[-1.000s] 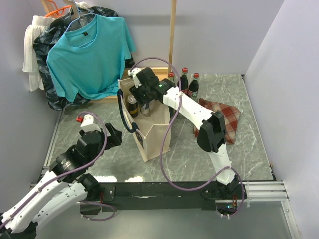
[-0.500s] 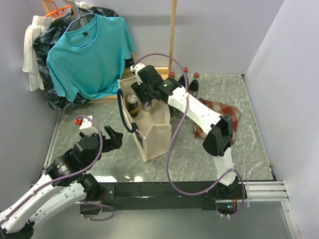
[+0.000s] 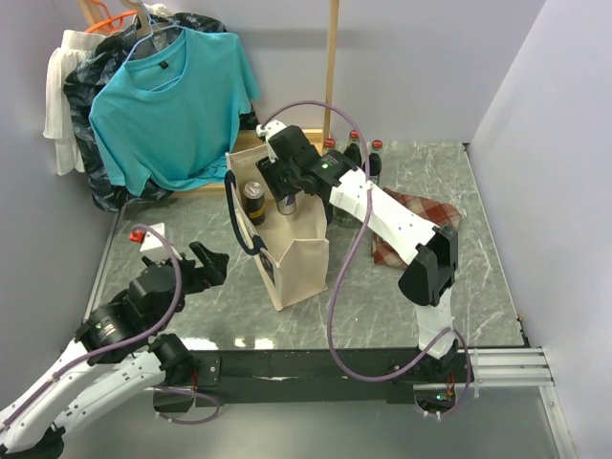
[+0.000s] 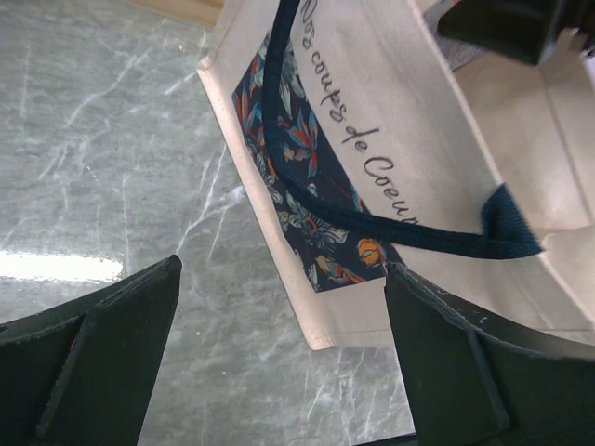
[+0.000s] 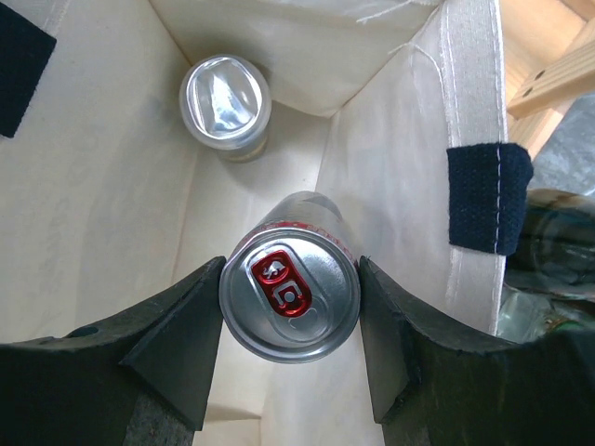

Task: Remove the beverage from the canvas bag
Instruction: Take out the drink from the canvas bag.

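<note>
The right gripper [image 5: 289,293] pinches the silver beverage can [image 5: 290,321] upright inside the canvas bag [image 5: 400,158], mid-frame. A second can [image 5: 226,100] stands at upper left, and a navy handle [image 5: 485,197] hangs at right. The left gripper [image 4: 279,279] is spread wide, facing the bag's printed side.

The grey marbled table [image 3: 478,287] carries an upright bag [image 3: 298,260] near centre, a plaid cloth [image 3: 438,218] lying to its right, and red-capped bottles [image 3: 373,164] standing at the rear.

One can [image 5: 289,301] sits between the right fingers [image 5: 177,344] inside the canvas bag [image 3: 296,258], another can [image 5: 225,102] beside it.
</note>
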You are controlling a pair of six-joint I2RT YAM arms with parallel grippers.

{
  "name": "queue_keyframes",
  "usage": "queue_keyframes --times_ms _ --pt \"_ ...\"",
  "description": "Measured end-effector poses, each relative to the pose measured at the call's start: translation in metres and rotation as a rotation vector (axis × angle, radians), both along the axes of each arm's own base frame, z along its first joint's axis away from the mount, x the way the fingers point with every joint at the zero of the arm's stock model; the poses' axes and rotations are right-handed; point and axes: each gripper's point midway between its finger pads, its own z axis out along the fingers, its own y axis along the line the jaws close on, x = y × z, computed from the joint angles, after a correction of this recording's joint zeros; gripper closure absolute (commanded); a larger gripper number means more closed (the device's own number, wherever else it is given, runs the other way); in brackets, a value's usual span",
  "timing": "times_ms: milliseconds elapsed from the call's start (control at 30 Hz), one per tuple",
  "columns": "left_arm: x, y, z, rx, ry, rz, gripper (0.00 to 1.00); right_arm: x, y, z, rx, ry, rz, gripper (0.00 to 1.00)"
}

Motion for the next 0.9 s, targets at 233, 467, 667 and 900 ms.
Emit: queue_keyframes --times_ms 233,467,667,900 --pt "-0.006 0.013 0.030 -0.047 -0.066 0.022 0.04 -0.009 0.001 -0.004 -0.010 0.027 0.001 1.00" --pt "-0.010 0.022 0.036 -0.072 -0.101 0.037 0.04 -0.026 0.000 0.002 -0.040 0.048 0.017 1.00" --pt "-0.007 0.021 0.031 -0.048 -0.085 0.048 0.04 -0.040 -0.010 0.000 -0.042 0.049 0.005 1.00" --pt "0.004 0.006 0.008 0.047 0.005 0.032 0.04 -0.058 -0.031 0.019 0.008 0.014 -0.005 1.00"
